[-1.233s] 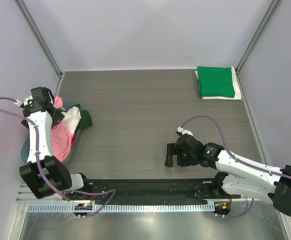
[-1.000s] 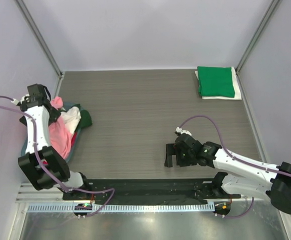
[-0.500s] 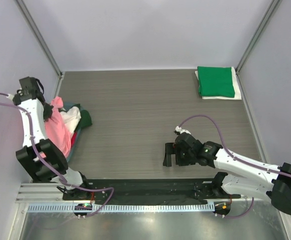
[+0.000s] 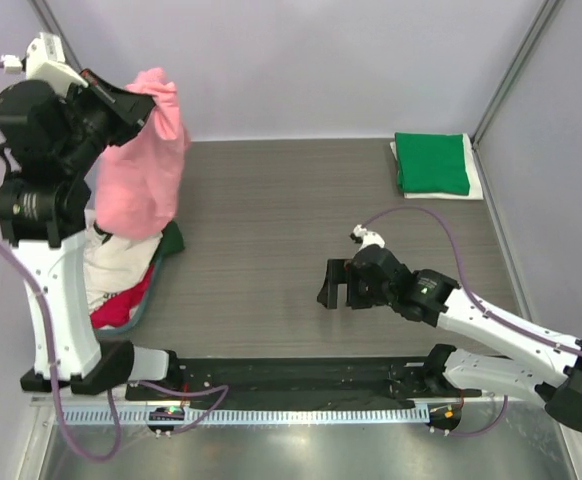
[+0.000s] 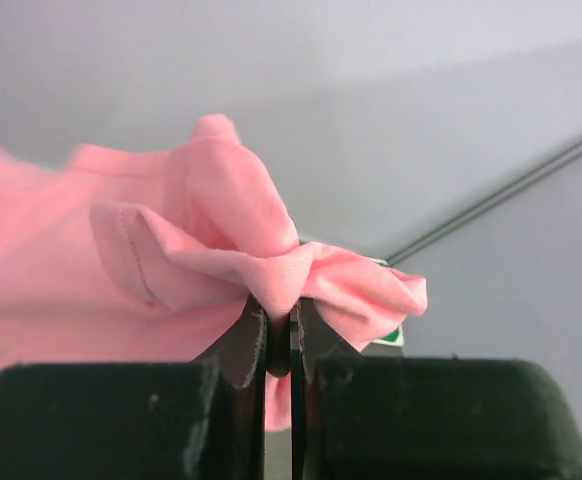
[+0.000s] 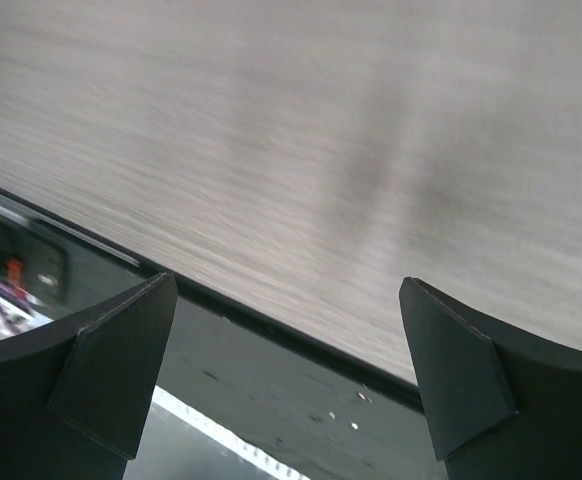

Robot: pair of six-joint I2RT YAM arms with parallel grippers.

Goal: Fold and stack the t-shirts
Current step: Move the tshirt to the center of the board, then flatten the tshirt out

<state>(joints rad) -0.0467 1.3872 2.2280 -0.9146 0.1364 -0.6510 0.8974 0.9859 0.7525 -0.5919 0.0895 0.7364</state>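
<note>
My left gripper is raised high at the far left and shut on a bunched edge of the salmon-pink t-shirt, which hangs free below it. In the left wrist view the jaws pinch a fold of that pink t-shirt. Under it lie a white t-shirt and a red one in a heap. A bright green t-shirt lies folded on a folded white one at the back right. My right gripper hovers low over the table's middle front, open and holding nothing.
A dark green cloth pokes out beside the heap at the left. The grey wood-grain table is walled at the back and sides. A dark strip runs along the near edge under the right gripper.
My left arm has swung up from the heap with the pink t-shirt, now shut on it and lifting it clear. The right gripper has shifted slightly left and away, still open.
</note>
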